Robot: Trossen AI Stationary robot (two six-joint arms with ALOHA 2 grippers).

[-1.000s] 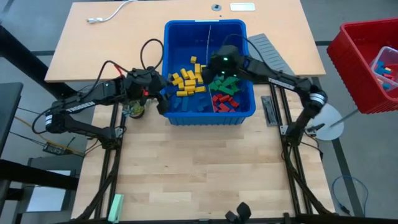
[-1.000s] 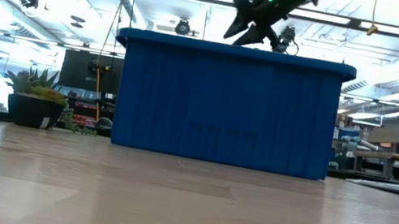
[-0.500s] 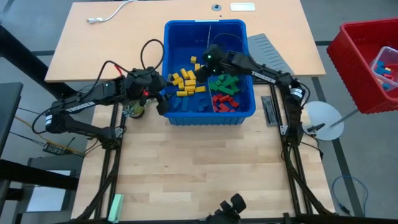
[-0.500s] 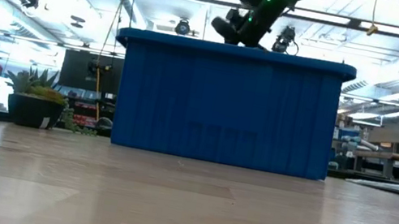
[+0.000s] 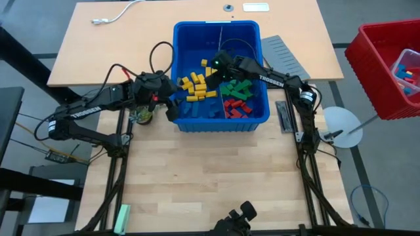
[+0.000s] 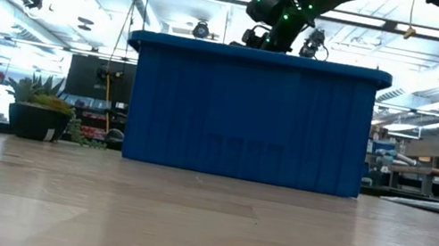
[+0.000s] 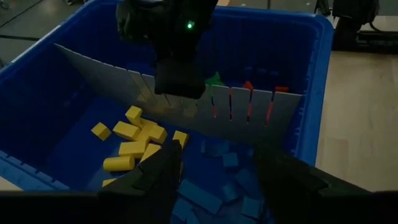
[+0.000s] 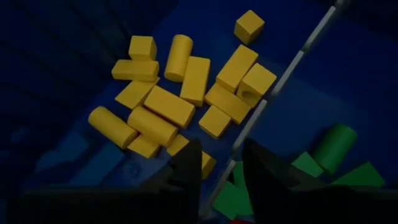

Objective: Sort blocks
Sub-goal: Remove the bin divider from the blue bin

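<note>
Yellow blocks [image 8: 180,93] lie flat, long axes mixed; right gripper [image 8: 221,171] slightly spread, straddling divider [image 8: 280,74]; left gripper [image 7: 214,171] spread.

The bin [image 5: 220,124] is bright blue, with pale grey dividers [image 7: 186,93] inside. The blocks in it lie grouped by colour: yellow blocks [image 5: 195,84], green blocks [image 5: 237,87], red blocks [image 5: 236,106] and blue blocks [image 5: 203,110] that nearly match the bin floor. The counter [image 5: 210,177] is pale wood with a fine grain. Both arms are black, the right arm [image 5: 275,80] with white lettering and a small green light. A second bin [image 5: 384,72] at the side is red.
</note>
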